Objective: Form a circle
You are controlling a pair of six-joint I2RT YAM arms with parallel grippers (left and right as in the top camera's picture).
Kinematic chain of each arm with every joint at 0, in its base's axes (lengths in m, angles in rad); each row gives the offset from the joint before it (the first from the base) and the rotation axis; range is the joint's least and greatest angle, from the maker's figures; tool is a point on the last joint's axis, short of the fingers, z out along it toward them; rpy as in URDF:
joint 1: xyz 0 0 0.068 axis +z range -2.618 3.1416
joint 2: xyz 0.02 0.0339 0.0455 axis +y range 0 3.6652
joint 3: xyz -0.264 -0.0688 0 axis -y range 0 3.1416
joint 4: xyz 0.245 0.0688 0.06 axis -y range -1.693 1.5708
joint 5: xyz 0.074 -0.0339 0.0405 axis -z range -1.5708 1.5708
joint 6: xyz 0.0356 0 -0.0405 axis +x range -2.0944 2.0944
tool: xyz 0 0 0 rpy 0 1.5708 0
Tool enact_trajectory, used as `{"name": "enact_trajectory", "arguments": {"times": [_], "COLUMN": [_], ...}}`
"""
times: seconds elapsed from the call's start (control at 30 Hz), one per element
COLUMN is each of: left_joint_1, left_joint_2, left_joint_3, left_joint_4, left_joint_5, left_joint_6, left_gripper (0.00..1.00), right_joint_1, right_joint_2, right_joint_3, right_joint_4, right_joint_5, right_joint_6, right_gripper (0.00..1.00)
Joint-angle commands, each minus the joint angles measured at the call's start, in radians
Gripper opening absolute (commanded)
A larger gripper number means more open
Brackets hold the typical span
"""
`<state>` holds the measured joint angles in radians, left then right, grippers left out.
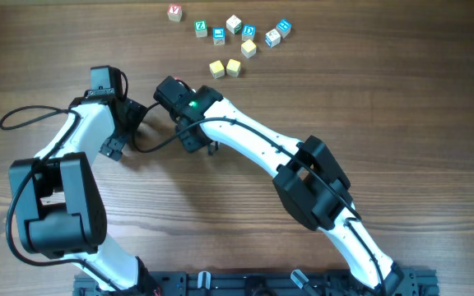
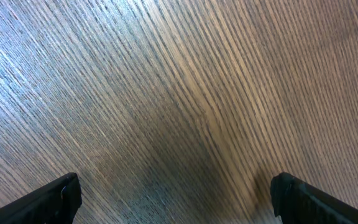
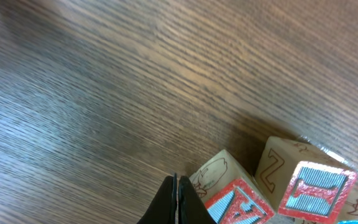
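Only the right wrist view shows red-lettered cubes [image 3: 241, 202] at five o'clock beside the pressed-together right pincer [image 3: 176, 200]; left pincer [image 2: 176, 199] spread.

Wooden table [image 1: 344, 90]; loose lettered cubes [image 1: 234, 24] near far edge; red-lettered cubes [image 3: 312, 190] adjacent.

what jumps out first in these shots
A loose scatter of lettered cubes lies at the far edge of the table. The right fingers are shut, close beside two red-lettered cubes. The left fingers stand wide open over bare wood.
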<state>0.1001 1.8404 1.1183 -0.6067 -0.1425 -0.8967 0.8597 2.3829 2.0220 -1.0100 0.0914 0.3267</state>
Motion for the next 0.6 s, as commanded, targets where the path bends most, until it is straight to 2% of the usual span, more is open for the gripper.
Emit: {"name": "enact_trajectory", "arguments": {"times": [0.0,0.4,0.57], "left_joint_1": [0.003,0.003,0.003], "left_joint_2": [0.011,0.011,0.011], "left_joint_3": [-0.006,-0.006,-0.006], "left_joint_4": [0.0,0.0,0.0], "left_joint_5": [-0.016,-0.016,-0.016], "left_joint_6": [-0.002,-0.002,-0.002], "left_gripper": [1.0,1.0,1.0], "right_joint_1": [-0.003,-0.003,-0.004], "right_joint_2": [0.017,0.017,0.016], "right_joint_3": [-0.015,-0.015,-0.012], "right_joint_4": [-0.013,-0.029,0.06], "right_joint_5": [0.021,-0.002,-0.001], "right_joint_6": [-0.011,-0.011,-0.013], "right_gripper": [0.04,0.04,0.04]}}
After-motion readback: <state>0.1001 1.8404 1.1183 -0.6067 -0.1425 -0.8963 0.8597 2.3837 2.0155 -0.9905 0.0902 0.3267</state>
